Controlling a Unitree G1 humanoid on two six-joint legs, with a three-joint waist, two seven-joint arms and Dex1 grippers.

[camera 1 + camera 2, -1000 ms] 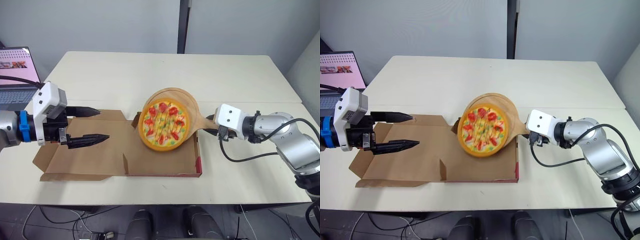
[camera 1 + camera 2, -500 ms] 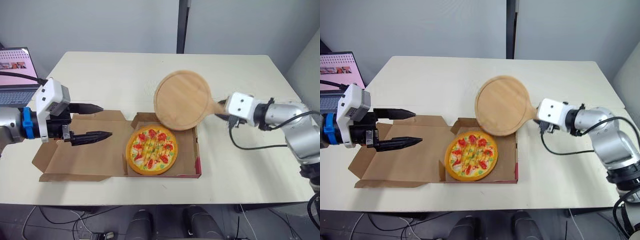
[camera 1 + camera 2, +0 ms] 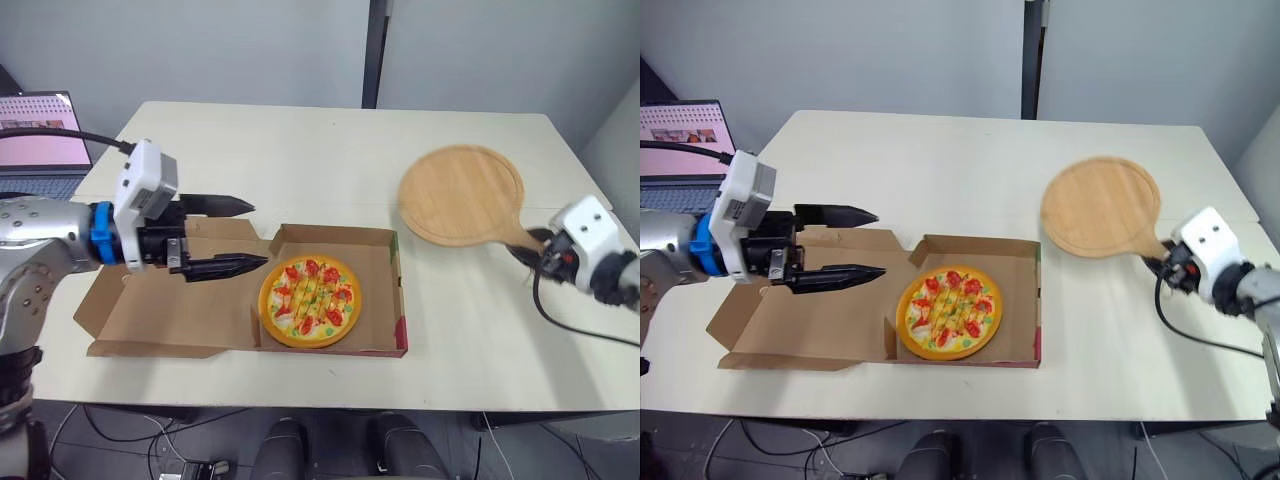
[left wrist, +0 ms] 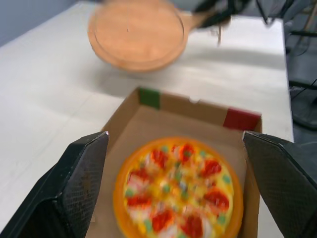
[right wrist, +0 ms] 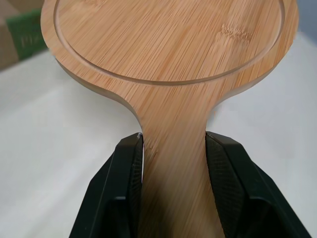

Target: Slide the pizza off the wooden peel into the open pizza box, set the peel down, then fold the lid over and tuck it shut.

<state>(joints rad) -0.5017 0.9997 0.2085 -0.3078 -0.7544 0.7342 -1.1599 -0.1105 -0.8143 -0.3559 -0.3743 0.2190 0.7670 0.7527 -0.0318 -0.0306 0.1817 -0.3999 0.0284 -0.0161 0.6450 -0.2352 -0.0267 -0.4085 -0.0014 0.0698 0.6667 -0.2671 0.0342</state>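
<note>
Peel swung right, clear of box, R tool gripping it; L tool open.

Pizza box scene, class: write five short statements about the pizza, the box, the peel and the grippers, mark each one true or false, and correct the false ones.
1. The pizza lies inside the open pizza box. True.
2. The right gripper is shut on the handle of the peel. True.
3. The lid is folded over the pizza. False: the lid lies open and flat, beside the pizza on the robot's left.
4. The left gripper is shut on the lid's edge. False: the left gripper is open over the lid and holds nothing.
5. A second pizza sits on the peel. False: the peel's round face is bare.
</note>
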